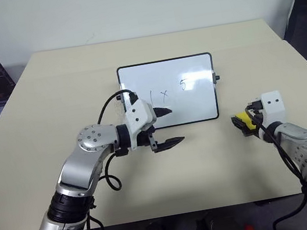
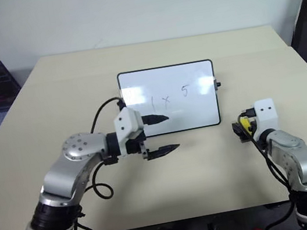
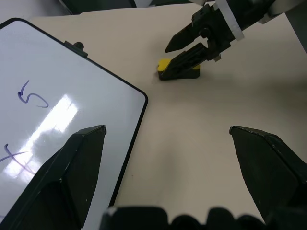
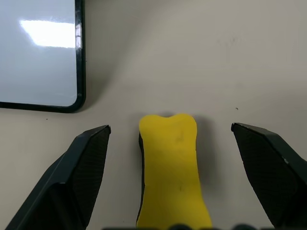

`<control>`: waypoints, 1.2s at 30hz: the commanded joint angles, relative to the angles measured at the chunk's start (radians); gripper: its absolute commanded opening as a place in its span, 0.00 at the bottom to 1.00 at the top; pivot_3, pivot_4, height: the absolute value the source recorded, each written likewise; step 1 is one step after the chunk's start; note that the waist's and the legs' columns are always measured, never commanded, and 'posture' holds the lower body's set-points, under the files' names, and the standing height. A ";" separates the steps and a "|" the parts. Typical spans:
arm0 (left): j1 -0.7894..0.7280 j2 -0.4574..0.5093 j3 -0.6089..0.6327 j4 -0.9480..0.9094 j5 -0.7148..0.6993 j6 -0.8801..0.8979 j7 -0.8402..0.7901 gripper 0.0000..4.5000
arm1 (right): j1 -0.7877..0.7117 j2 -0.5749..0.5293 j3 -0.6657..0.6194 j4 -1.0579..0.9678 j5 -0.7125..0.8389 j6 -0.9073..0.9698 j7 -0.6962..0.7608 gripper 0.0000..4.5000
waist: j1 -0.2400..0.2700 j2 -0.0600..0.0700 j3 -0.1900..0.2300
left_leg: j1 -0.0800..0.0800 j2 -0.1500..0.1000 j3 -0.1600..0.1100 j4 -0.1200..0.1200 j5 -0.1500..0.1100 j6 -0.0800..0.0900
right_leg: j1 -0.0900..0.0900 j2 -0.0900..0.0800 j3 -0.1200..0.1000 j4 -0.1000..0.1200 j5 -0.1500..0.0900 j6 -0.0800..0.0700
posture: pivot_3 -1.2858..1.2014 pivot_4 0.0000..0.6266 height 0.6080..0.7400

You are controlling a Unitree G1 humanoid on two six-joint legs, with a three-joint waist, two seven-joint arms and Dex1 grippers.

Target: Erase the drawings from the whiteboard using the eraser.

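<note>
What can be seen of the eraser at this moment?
The eraser is a small yellow block with a black underside and a slightly waisted, bone-like outline. It lies flat on the beige table, to the right of the whiteboard and apart from it. The right hand is open, one finger on each side of the eraser, neither visibly pressing it. The eraser is not lifted.

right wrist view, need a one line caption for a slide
Right gripper with jaws open on either side of the yellow eraser lying on the table, beside a whiteboard corner.
</note>
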 commanded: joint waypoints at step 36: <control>0.185 0.046 0.237 -0.170 -0.058 0.249 0.256 1.00 | 0.023 -0.037 0.090 -0.252 0.022 -0.186 0.179 0.23 | -0.001 0.000 0.000 | 0.000 0.001 -0.001 0.000 0.000 0.000 | 0.000 0.000 -0.001 0.000 0.000 0.000 | 0.52 0.24 1.00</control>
